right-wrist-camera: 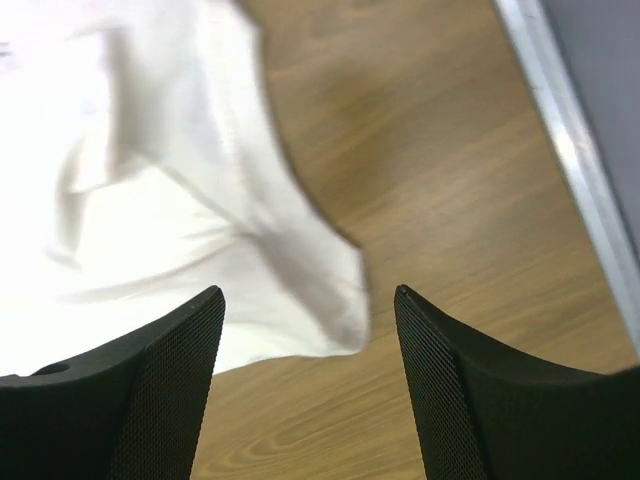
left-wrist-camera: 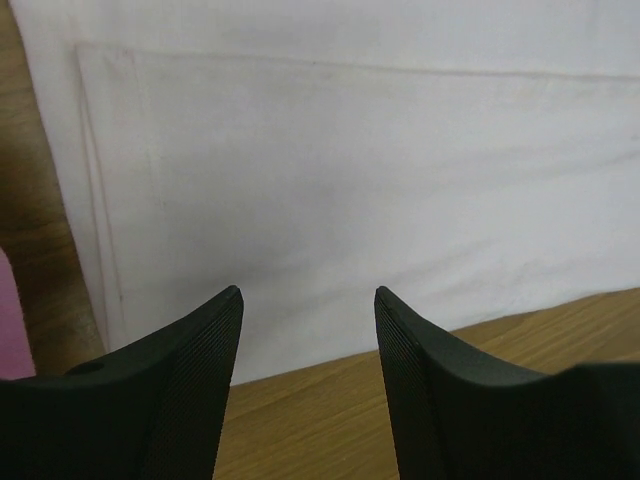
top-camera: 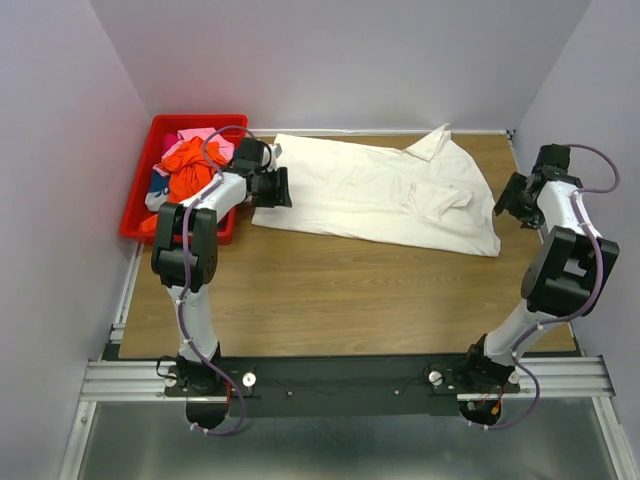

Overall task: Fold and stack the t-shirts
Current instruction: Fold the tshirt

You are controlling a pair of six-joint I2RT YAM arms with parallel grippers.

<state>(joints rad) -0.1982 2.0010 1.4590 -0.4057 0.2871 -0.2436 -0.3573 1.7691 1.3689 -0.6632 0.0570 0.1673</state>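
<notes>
white t-shirt on wooden table, pale walls around; left end effector and right end effector released.

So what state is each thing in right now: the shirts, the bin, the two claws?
white shirt: laid out flat on the table, held by neither claw.
orange shirt: crumpled in a heap, unfolded, in the bin.
red bin: full of bunched-up clothes.
left gripper: open, empty, at the white shirt's left edge.
right gripper: open, empty, by the white shirt's right corner.
</notes>
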